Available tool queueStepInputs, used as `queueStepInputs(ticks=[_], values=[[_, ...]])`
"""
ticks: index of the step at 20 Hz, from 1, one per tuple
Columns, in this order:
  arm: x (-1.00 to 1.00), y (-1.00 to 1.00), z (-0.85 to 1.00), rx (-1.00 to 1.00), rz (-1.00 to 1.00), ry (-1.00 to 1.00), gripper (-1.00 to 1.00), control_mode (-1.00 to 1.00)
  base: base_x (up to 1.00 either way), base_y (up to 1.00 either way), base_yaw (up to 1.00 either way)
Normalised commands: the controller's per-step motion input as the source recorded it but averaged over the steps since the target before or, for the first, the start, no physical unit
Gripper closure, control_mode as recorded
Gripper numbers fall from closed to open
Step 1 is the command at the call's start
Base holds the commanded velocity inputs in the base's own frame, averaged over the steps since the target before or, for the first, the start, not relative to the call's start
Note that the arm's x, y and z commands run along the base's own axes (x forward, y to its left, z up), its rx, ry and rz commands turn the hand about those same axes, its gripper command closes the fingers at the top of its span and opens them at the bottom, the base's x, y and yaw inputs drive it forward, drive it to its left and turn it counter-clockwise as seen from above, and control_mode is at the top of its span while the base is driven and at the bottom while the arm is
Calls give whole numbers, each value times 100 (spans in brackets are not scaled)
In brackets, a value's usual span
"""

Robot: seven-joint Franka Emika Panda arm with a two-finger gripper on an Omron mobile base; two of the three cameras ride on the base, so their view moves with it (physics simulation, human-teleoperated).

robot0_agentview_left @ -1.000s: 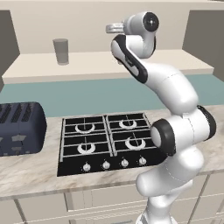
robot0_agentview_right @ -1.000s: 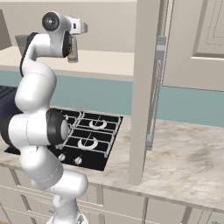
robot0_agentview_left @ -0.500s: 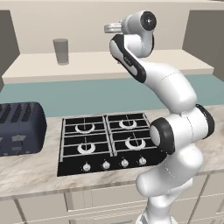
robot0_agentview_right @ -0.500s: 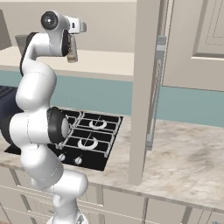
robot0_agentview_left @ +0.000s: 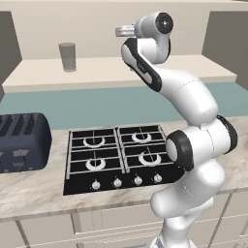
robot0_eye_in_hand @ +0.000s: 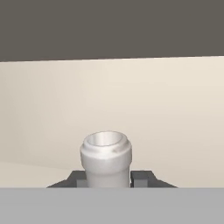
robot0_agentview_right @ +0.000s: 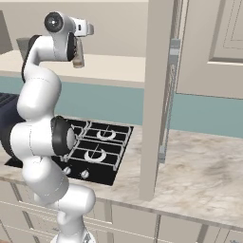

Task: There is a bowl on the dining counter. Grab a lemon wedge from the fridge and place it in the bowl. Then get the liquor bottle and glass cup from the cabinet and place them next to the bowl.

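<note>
Open cream cabinet (robot0_agentview_left: 111, 72) above stone tabletop (robot0_agentview_right: 204, 175) with black hob (robot0_agentview_left: 118, 157). On its beige shelf, grey glass cup (robot0_agentview_left: 67, 56) at left, well apart from liquor bottle (robot0_agentview_right: 78, 53). Tool (robot0_eye_in_hand: 106, 178) clamped on bottle neck, cap between fingertips (robot0_eye_in_hand: 140, 178).

Grey glass cup (robot0_agentview_left: 67, 56), pale-capped liquor bottle (robot0_eye_in_hand: 106, 158), beige cabinet (robot0_agentview_left: 121, 68) shelf

Open shelf (robot0_agentview_left: 160, 68) beside glass cup (robot0_agentview_left: 67, 56)

Below the hand (robot0_eye_in_hand: 106, 178), the liquor bottle (robot0_eye_in_hand: 106, 158) shows its lower body down to the base; its upper part is hidden behind the arm.
</note>
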Motion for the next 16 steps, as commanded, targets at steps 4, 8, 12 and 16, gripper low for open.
queueStepInputs(ticks=[4,8,12,16], values=[[0,0,-4,0,0,0,100,-100,0,0,0],[0,0,-8,0,0,0,100,-100,0,0,0],[0,0,-8,0,0,0,100,-100,0,0,0],[-36,0,-7,0,0,-4,100,-100,0,0,0]])
